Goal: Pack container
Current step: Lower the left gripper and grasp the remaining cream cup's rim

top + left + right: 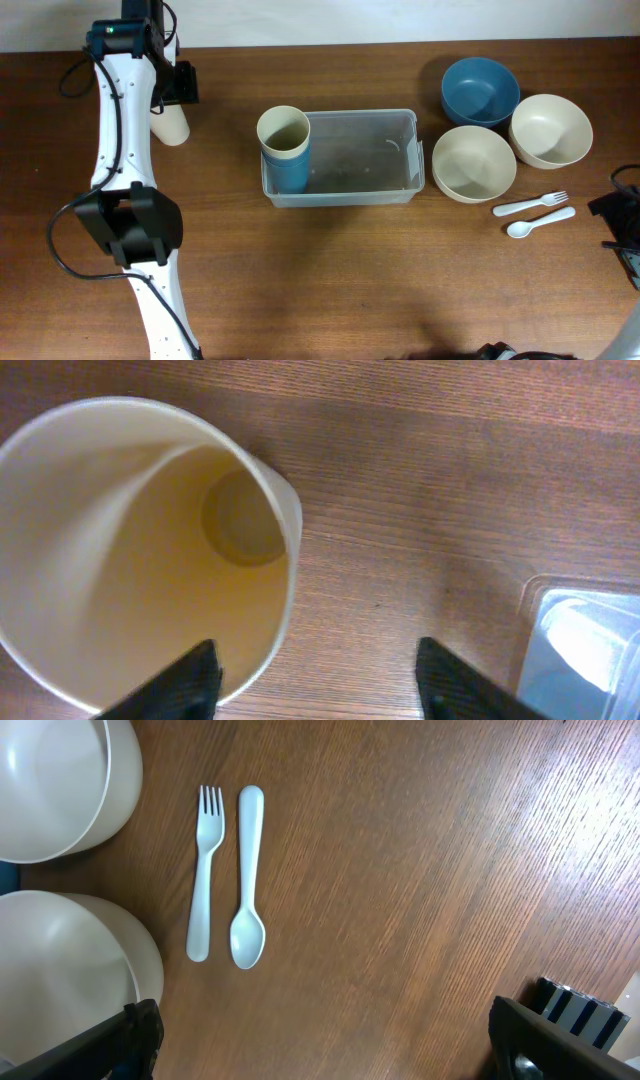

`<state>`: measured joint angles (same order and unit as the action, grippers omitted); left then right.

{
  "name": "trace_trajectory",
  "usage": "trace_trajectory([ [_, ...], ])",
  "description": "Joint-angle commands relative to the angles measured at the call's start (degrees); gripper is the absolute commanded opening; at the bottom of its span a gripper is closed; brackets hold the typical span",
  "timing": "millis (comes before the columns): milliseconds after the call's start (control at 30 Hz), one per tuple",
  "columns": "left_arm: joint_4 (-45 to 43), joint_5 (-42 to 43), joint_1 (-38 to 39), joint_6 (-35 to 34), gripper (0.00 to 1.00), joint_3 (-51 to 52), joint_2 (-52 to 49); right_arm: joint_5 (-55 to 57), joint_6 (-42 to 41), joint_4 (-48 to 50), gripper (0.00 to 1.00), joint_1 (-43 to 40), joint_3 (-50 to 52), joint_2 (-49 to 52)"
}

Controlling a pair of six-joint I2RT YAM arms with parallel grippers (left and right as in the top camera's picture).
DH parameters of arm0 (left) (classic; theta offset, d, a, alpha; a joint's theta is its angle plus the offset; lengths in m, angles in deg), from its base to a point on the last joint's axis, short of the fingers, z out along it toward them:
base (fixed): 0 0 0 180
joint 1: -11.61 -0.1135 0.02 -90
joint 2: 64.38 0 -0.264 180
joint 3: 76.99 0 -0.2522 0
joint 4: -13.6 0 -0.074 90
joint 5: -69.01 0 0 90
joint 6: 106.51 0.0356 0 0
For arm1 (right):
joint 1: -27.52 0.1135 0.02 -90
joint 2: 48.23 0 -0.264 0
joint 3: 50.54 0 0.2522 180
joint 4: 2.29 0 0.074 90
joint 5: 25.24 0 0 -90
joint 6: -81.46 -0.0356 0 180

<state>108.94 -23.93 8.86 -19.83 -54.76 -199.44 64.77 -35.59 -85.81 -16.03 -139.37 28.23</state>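
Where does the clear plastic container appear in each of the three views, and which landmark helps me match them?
Overhead: the container is in the middle of the picture.
Left wrist: only one corner of the container shows, at the lower right edge.
Right wrist: not in it.
Landmark: the cream cup, left of the container in the overhead view, fills the left side of the left wrist view. The fork links the overhead view to the right wrist view.

The white left arm (122, 120) has black joints (130, 222), cables (60, 255) and tool (318, 685).

Robot lab setup: white arm (120, 120) over wooden table (330, 280).
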Motion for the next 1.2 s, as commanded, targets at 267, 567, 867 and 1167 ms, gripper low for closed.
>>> trace_trajectory([
  [267,-0.33,0.13,-0.11,0.37,0.42,-0.24,-1.22,0.70,-0.46,0.17,0.99,-0.35,0.20,0.11],
  [567,-0.09,-0.70,-0.20,0.37,0.39,-0.24,-1.25,0.70,-0.46,0.17,0.99,-0.35,0.20,0.11],
  [867,1.18,-2.45,-0.81,0.37,0.35,-0.24,-1.44,0.70,-0.46,0.17,0.99,-0.35,0.20,0.11],
  [1167,1.55,-2.45,-0.81,0.39,0.28,-0.24,-2.73,0.70,-0.46,0.17,0.99,-0.35,0.20,0.11],
])
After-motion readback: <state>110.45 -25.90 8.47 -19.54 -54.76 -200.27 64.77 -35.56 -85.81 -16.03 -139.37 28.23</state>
